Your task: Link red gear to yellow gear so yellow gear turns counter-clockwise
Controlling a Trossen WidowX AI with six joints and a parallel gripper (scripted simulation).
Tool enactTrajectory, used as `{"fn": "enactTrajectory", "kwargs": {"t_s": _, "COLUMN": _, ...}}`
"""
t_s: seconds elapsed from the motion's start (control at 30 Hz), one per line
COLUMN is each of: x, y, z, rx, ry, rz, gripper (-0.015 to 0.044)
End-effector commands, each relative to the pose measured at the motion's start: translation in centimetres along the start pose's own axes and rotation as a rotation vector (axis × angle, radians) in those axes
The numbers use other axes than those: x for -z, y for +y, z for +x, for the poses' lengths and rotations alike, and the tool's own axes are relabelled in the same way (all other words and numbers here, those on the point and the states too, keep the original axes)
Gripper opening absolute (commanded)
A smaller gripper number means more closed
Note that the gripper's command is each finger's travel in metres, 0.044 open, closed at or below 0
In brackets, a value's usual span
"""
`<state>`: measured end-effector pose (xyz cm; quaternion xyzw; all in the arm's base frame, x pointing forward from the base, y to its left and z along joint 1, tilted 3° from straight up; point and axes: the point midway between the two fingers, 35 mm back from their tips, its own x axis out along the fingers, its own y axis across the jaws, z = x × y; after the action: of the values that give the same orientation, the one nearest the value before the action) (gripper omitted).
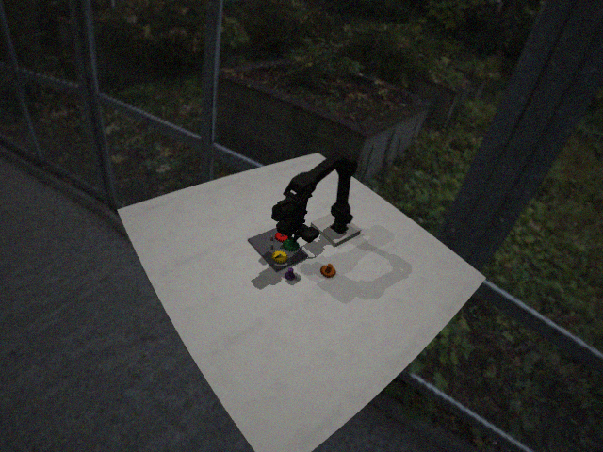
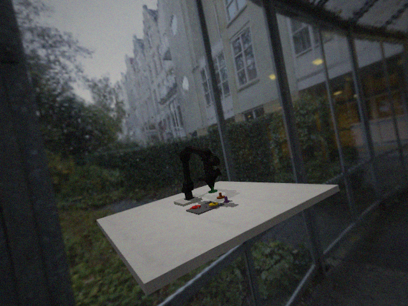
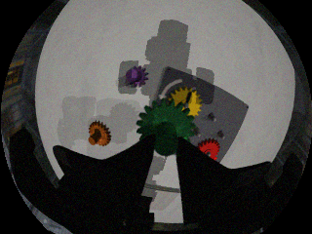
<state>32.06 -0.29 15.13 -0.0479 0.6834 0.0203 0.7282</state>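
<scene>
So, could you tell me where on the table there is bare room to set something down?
In the top view, the table shows bare surface from the purple gear and orange gear toward the near corner. It is crowded around the grey board, where the gripper holds the green gear near the red and yellow gears.
</scene>
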Motion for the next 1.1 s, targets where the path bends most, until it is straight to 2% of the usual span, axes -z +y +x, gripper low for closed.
{"fn": "enactTrajectory", "kwargs": {"t_s": 0.0, "x": 0.4, "y": -0.9, "z": 0.3, "rx": 0.001, "ry": -0.003, "rz": -0.009, "gripper": 0.0}}
{"fn": "enactTrajectory", "kwargs": {"t_s": 1.07, "x": 3.8, "y": -6.8, "z": 3.3, "rx": 0.005, "ry": -0.003, "rz": -0.005, "gripper": 0.0}}
